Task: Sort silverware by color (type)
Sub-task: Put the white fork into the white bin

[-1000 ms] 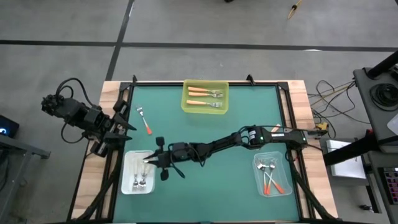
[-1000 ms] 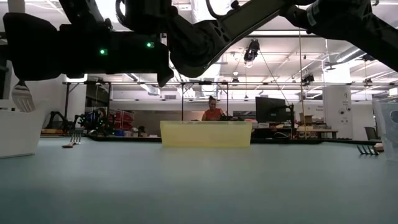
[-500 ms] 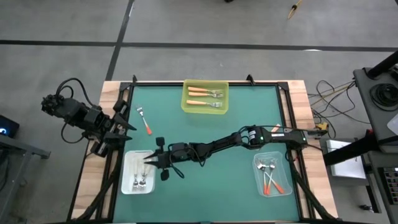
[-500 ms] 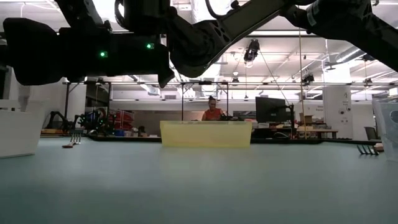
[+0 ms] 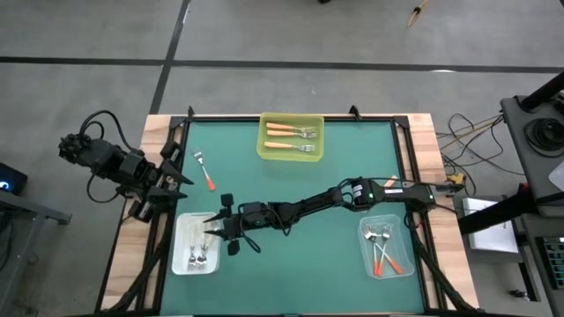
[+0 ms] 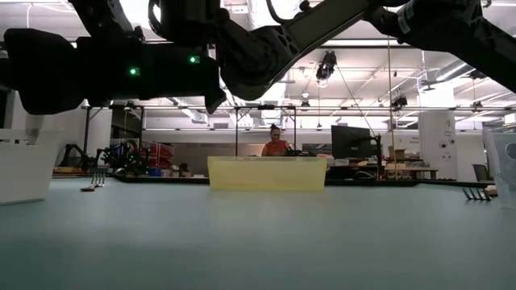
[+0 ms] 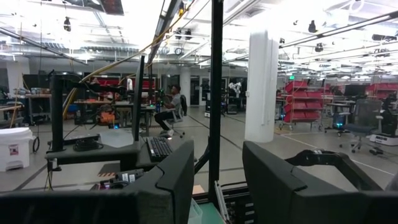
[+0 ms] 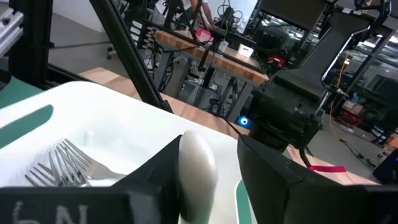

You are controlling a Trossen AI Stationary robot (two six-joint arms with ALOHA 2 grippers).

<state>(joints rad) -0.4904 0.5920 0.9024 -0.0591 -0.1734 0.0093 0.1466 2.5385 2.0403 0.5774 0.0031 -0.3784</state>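
Stretching across the green tabletop point(image 5: 291, 189), the right arm has its right gripper point(image 5: 210, 228) over the white tray point(image 5: 181, 253) at lower left, jaws parted around a white-handled fork point(image 8: 198, 167), can't tell if it's really gripped. Left gripper point(image 5: 181, 180) waits at the left edge, part open, empty. Other forks sit in the yellow bin point(image 5: 264, 141) and clear tray point(image 5: 398, 236); one red-orange fork point(image 5: 206, 173) lies loose at upper left.
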